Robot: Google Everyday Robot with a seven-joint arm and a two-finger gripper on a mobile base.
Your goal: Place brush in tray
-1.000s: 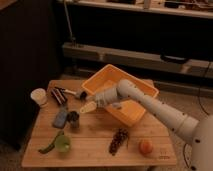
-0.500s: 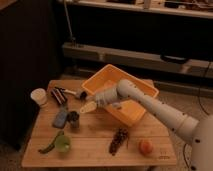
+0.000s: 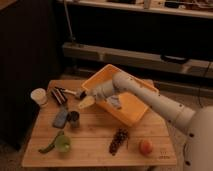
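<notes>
Jaws spread; gripper (image 3: 86,102) beside one tray (image 3: 102,74), near one brush (image 3: 70,91).

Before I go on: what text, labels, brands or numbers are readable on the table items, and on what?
None readable in this view.
Dark striped block: pale stripes, no letters legible.
Blue-grey oblong item: too blurred to tell.
Tray, brush: no markings visible.
Gripper, above the table just left of the tray, near the brush's head: no label visible.
</notes>
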